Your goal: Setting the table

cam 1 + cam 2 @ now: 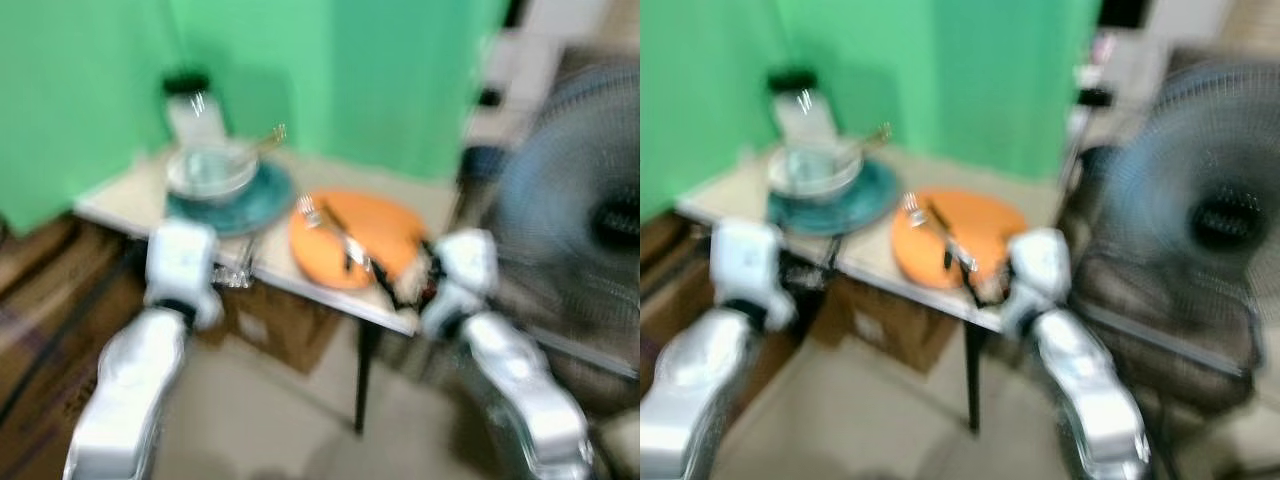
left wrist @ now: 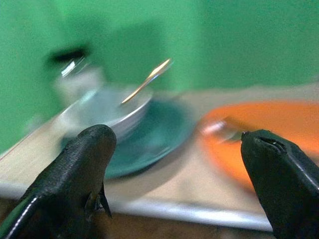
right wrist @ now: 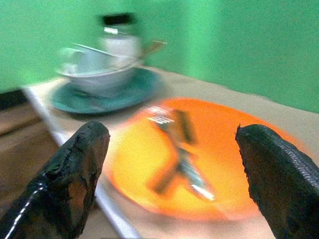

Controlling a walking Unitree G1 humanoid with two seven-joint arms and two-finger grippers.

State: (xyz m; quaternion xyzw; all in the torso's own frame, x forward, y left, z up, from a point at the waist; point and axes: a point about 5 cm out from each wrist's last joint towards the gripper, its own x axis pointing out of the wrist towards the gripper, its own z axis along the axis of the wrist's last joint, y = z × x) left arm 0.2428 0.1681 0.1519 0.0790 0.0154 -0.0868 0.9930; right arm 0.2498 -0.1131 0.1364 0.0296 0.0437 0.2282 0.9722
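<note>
A small table point(image 1: 300, 285) stands against a green wall. On it lies an orange plate point(image 1: 385, 222) with a fork point(image 1: 312, 212) and a knife point(image 3: 183, 124) across it. Left of it a teal plate point(image 1: 265, 200) carries a pale bowl point(image 1: 210, 170) with a spoon point(image 2: 147, 79) sticking out. A jar with a black lid point(image 1: 192, 108) stands behind the bowl. My left gripper point(image 2: 177, 186) is open at the table's front edge, facing the bowl. My right gripper point(image 3: 172, 191) is open at the front edge, facing the orange plate. All views are blurred.
A large standing fan point(image 1: 575, 205) is close on the right of the table. A cardboard box point(image 1: 285, 325) sits under the table. Cardboard boxes lie to the left. Bare floor point(image 1: 260, 420) stretches before the table.
</note>
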